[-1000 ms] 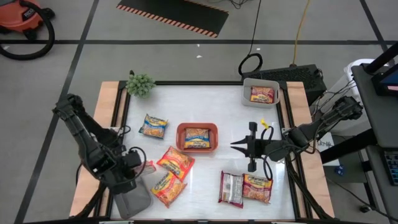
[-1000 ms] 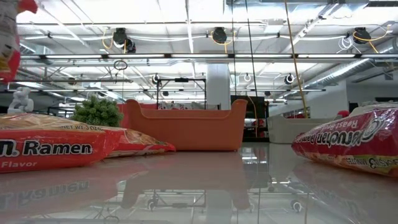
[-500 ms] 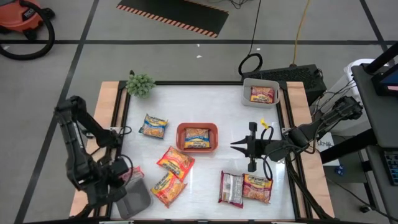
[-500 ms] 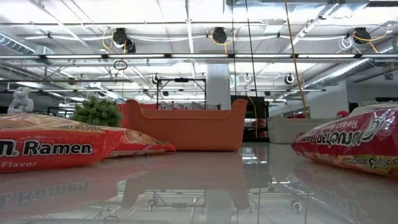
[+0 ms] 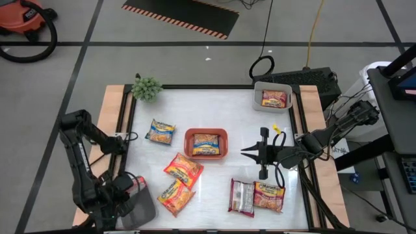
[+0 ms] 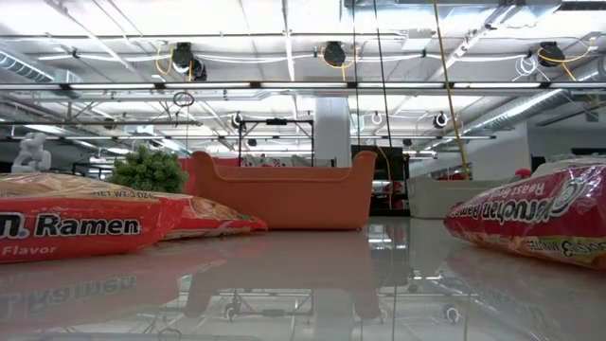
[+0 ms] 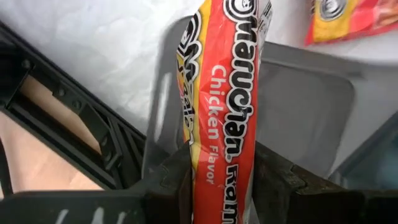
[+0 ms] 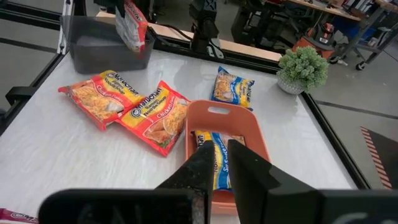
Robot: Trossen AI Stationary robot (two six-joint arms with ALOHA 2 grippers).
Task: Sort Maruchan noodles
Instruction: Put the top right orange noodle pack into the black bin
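My left gripper (image 5: 129,190) is at the near left corner, shut on an orange-red Maruchan chicken packet (image 7: 230,93) above a grey tray (image 5: 142,211). Two orange packets (image 5: 183,170) (image 5: 175,196) lie flat next to that tray. A blue-yellow packet (image 5: 160,131) lies farther back, and another (image 5: 206,144) lies in the red tray (image 5: 188,144). A red-pink packet (image 5: 274,98) lies in the pale tray (image 5: 257,90) at the far right. Two packets (image 5: 257,197) lie near the front right. My right gripper (image 5: 246,153) hovers shut at mid right, holding nothing. My left gripper pinches the packet by its two flat faces (image 7: 217,149) between the two fingers, near one short end. The fingers come from above, pointing down. The packet hangs lengthwise below them, edge-on in the wrist view, lifted clear over the grey tray (image 8: 93,53).
A small green plant (image 5: 147,87) stands at the far left corner. Black frame rails (image 7: 68,118) run along the table's edges beside the grey tray. Bare white tabletop (image 5: 221,110) lies between the red tray and the far edge.
My left gripper has swung toward the table's near left corner and sunk, rolling about its own axis, with the packet still hanging in its fingers. It now stands over the grey tray. My right arm has kept still.
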